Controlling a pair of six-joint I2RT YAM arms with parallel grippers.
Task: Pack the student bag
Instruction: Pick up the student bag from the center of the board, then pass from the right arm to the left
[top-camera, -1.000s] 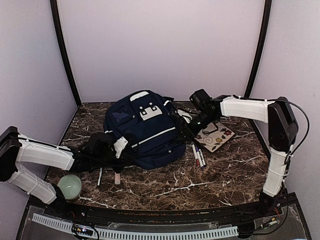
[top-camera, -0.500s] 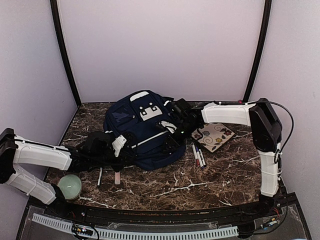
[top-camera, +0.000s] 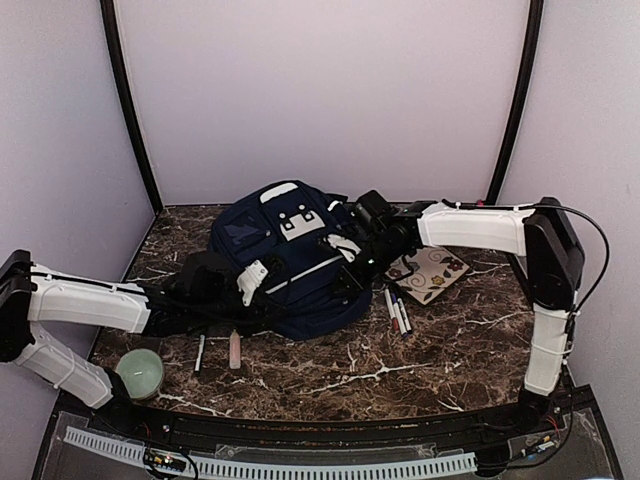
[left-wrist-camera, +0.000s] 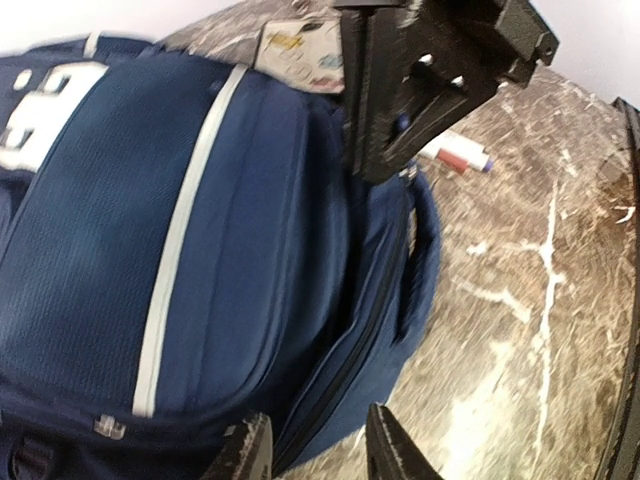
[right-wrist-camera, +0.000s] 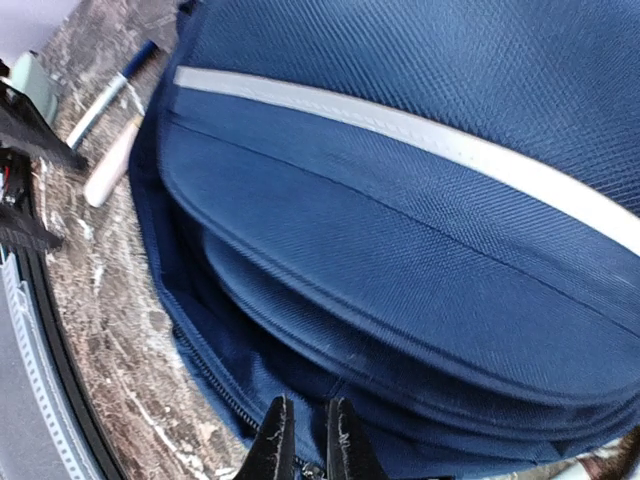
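Observation:
The student bag (top-camera: 290, 255), a navy backpack with white stripes, lies flat mid-table. My left gripper (top-camera: 250, 285) is at its near-left edge. In the left wrist view it (left-wrist-camera: 318, 460) is open, its fingers either side of the bag's (left-wrist-camera: 230, 230) lower zipper seam. My right gripper (top-camera: 350, 255) is pressed to the bag's right side. In the right wrist view it (right-wrist-camera: 307, 447) has its fingers nearly together at the bag's (right-wrist-camera: 420, 200) zipper line, with a small metal zipper pull (right-wrist-camera: 310, 468) between them.
A green bowl (top-camera: 140, 370), a pen (top-camera: 200, 352) and a pink stick (top-camera: 235, 350) lie near the front left. Several markers (top-camera: 397, 310) and a patterned notebook (top-camera: 432, 270) lie right of the bag. Walls close the sides and back.
My right gripper swung left from beside the notebook onto the bag's right side. My left gripper moved right along the bag's near edge.

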